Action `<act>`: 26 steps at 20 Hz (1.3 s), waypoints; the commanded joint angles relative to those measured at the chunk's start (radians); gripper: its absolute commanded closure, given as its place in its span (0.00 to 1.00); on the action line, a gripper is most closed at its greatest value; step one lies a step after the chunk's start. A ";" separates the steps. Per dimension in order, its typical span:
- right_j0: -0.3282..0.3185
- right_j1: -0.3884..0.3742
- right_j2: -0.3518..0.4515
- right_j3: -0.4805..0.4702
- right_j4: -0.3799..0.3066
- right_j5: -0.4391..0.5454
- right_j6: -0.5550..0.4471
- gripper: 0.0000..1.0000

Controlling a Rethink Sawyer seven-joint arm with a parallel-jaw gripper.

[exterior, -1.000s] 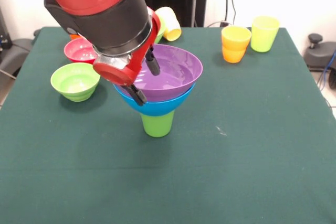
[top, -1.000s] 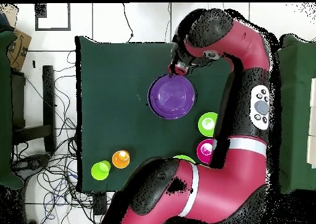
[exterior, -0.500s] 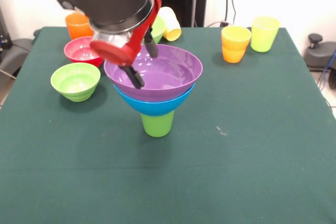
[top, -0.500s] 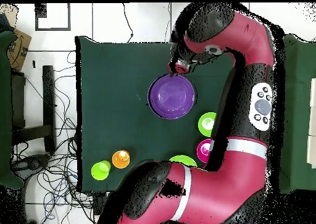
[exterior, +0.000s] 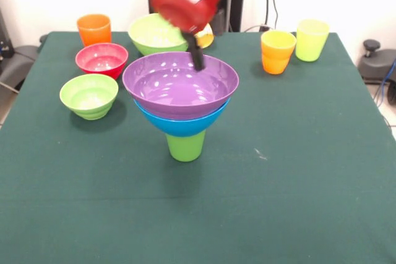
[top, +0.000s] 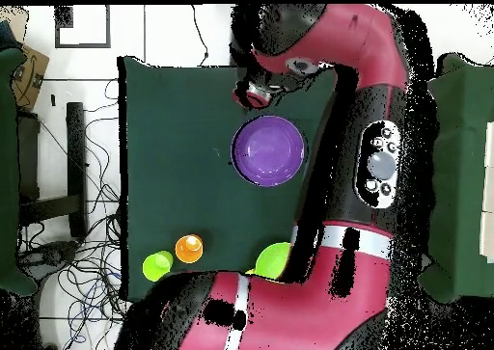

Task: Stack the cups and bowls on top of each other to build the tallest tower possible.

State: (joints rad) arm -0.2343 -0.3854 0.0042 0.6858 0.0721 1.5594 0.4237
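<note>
Three pieces stacked, arm swinging off to fetch more

Front view: three things make up the tower [exterior: 180, 106]: an upright green cup [exterior: 185, 145] on the table [exterior: 297, 171], a blue bowl [exterior: 179, 125] balanced on it, and a wide purple bowl [exterior: 180, 85] nested in that. A second ago the gripper [exterior: 197, 60] hung low over the near left rim of the purple bowl; it has since risen and swung to the far rim, blurred with motion. Only one dark finger shows, so I cannot tell whether it is spread or pressed together, and nothing seems to be carried. My guess is the purple bowl is placed and the next piece is wanted. With the arm away, a large lime bowl [exterior: 157, 33] and an orange cup [exterior: 94, 29] show at the back left. A red bowl [exterior: 101, 59] and small lime bowl [exterior: 89, 95] sit left of the tower; an orange-yellow cup [exterior: 278, 51] and yellow-green cup [exterior: 311, 39] stand back right, well apart from it. The wide bowls on one narrow cup look tippy, so any brush against the rim is the risk

Overhead view: the purple bowl [top: 269, 150] hides what is under it. The gripper [top: 256, 93] is beside its rim, not over it. Two cups [top: 174, 256] stand at a corner; the arm covers most other pieces
</note>
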 commanded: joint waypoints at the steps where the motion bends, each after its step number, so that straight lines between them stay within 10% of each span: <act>1: 0.122 -0.055 -0.023 0.143 -0.015 -0.203 0.473 0.00; 26: 0.223 0.000 -0.059 0.190 -0.258 -0.146 0.165 0.00</act>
State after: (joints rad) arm -0.0300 -0.4010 -0.1111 0.7025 -0.0740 1.3778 0.7399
